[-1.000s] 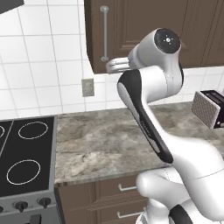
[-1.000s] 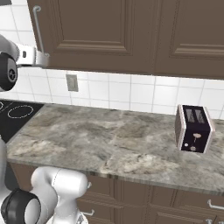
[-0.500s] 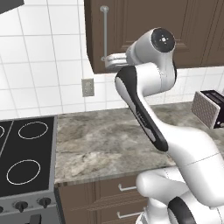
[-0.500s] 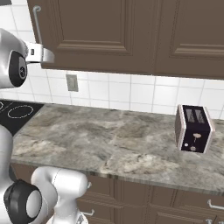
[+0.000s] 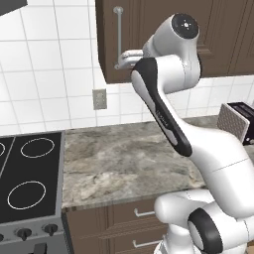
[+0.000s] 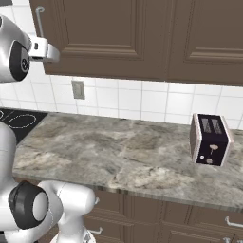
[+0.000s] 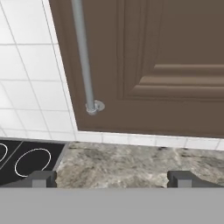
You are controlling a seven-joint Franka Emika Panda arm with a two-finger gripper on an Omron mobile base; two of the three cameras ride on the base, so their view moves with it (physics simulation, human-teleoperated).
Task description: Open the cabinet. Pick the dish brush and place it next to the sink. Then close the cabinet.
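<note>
Cabinet (image 7: 153, 65) up on the wall, door shut, so hiding the dish brush somewhere inside. End effector (image 7: 111, 177) reaching up near the long silver handle (image 7: 83, 57), fingers spread wide and holding nothing, getting ready to grab and pull. Toaster (image 6: 210, 139) sitting on the surface (image 6: 114, 152)

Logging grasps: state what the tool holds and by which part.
Nothing is held. The tool is open, short of the cabinet handle.
</note>
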